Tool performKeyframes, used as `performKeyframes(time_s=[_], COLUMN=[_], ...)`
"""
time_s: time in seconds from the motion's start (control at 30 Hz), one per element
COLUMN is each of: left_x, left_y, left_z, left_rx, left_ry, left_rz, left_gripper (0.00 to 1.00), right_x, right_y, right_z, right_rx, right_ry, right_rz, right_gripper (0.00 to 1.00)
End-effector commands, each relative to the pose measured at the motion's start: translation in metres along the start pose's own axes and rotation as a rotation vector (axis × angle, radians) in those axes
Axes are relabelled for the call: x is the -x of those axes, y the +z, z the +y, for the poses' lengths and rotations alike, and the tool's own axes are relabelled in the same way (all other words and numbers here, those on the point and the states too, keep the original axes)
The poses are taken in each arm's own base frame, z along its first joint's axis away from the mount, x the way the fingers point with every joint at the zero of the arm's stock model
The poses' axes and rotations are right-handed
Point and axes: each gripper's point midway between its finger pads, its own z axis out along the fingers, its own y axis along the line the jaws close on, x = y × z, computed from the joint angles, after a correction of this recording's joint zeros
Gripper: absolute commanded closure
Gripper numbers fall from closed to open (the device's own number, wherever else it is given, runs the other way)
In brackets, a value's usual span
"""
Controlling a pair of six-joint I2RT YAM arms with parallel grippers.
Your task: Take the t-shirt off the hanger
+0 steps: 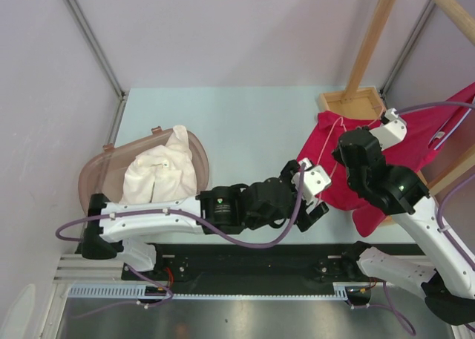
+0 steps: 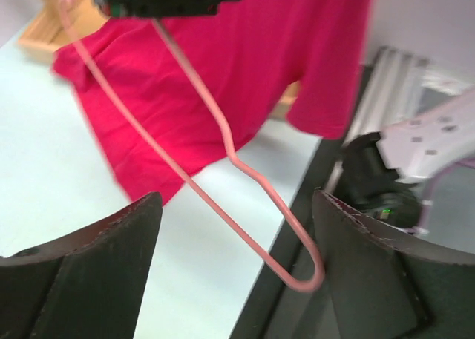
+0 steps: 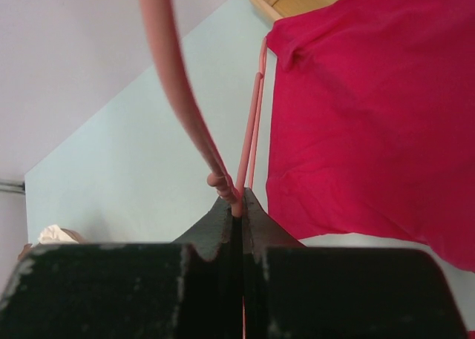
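Right fingers (image 3: 211, 231) clamped on hanger (image 3: 189, 116) wire. Left fingers (image 2: 111, 250) open, wire crossing gap diagonally. Shirt (image 2: 282, 57) just beyond, near tabletop (image 1: 245, 131) right edge. Left arm nearer hem.

1. Pale green table (image 1: 245, 131), bare in the middle.
2. Brown plastic basket (image 1: 93, 168) at left edge, white cloth (image 1: 159, 168) bundled inside.
3. Wooden stand base (image 1: 349, 101) at far right.
4. Red t-shirt (image 1: 323, 127) drapes onto right side.
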Motion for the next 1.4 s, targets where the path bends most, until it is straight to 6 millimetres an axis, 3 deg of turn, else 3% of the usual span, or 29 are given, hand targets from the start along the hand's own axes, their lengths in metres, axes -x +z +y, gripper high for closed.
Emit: performKeyframes(time_s=[0.0, 0.1, 0.2, 0.23, 0.4, 0.43, 0.57, 0.63, 0.67, 0.73, 0.77, 0.8, 0.87, 0.9, 0.93, 1.0, 1.03, 1.1, 1.13, 1.37], left_x=[-0.004, -0.008, -0.010, -0.011, -0.013, -0.013, -0.017, -0.014, -0.020, -0.014, -0.021, -0.021, -0.023, -0.019, -0.030, -0.008, -0.018, -0.002, -0.008, 0.011], left_y=[0.005, 0.012, 0.015, 0.016, 0.019, 0.020, 0.018, 0.013, 0.012, 0.004, 0.005, 0.004, -0.006, -0.006, -0.006, -0.019, -0.020, -0.033, -0.034, -0.053], left_z=[0.026, 0.032, 0.041, 0.043, 0.048, 0.049, 0.054, 0.062, 0.064, 0.072, 0.074, 0.071, 0.085, 0.087, 0.090, 0.090, 0.089, 0.093, 0.088, 0.077], left_rx=[0.164, 0.209, 0.275, 0.287, 0.329, 0.332, 0.358, 0.376, 0.380, 0.368, 0.364, 0.320, 0.316, 0.279, 0.267, 0.180, 0.152, 0.111, 0.068, -0.038], left_ry=[0.071, 0.086, 0.110, 0.118, 0.116, 0.111, 0.087, 0.046, 0.032, -0.040, -0.078, -0.104, -0.178, -0.213, -0.229, -0.300, -0.311, -0.372, -0.386, -0.465], left_rz=[0.044, 0.054, 0.068, 0.073, 0.073, 0.072, 0.078, 0.062, 0.066, 0.033, 0.028, 0.020, -0.004, -0.028, -0.021, -0.120, -0.118, -0.203, -0.197, -0.294], left_gripper=[0.16, 0.19, 0.30, 0.39, 0.65, 0.79, 0.99, 1.00, 0.99, 1.00, 1.00, 1.00, 0.99, 1.00, 1.00, 1.00, 1.00, 1.00, 1.00, 1.00], right_x=[0.019, 0.015, 0.011, 0.011, 0.004, 0.004, 0.004, 0.008, 0.004, 0.004, 0.005, 0.004, -0.003, -0.005, -0.009, -0.016, -0.015, -0.027, -0.023, -0.045], right_y=[-0.003, -0.002, -0.001, -0.001, 0.000, -0.001, -0.008, -0.014, -0.016, -0.025, -0.030, -0.034, -0.048, -0.052, -0.059, -0.070, -0.075, -0.089, -0.094, -0.099], right_z=[0.002, 0.003, 0.004, 0.004, 0.005, 0.004, 0.008, 0.012, 0.015, 0.024, 0.028, 0.033, 0.045, 0.047, 0.055, 0.062, 0.071, 0.085, 0.095, 0.122], right_rx=[-0.034, -0.042, -0.051, -0.052, -0.048, -0.042, 0.024, 0.082, 0.115, 0.210, 0.251, 0.291, 0.414, 0.445, 0.500, 0.575, 0.621, 0.733, 0.785, 0.928], right_ry=[0.095, 0.099, 0.104, 0.105, 0.087, 0.082, 0.035, 0.015, 0.007, -0.021, -0.028, -0.046, -0.081, -0.082, -0.078, -0.056, -0.028, 0.002, 0.040, 0.138], right_rz=[-0.056, -0.040, -0.024, -0.022, 0.004, 0.008, 0.026, 0.022, 0.042, 0.062, 0.068, 0.077, 0.121, 0.132, 0.163, 0.208, 0.215, 0.276, 0.267, 0.341], right_gripper=[1.00, 1.00, 1.00, 1.00, 1.00, 0.99, 0.83, 0.70, 0.57, 0.41, 0.30, 0.27, 0.17, 0.15, 0.13, 0.10, 0.08, 0.08, 0.08, 0.14])
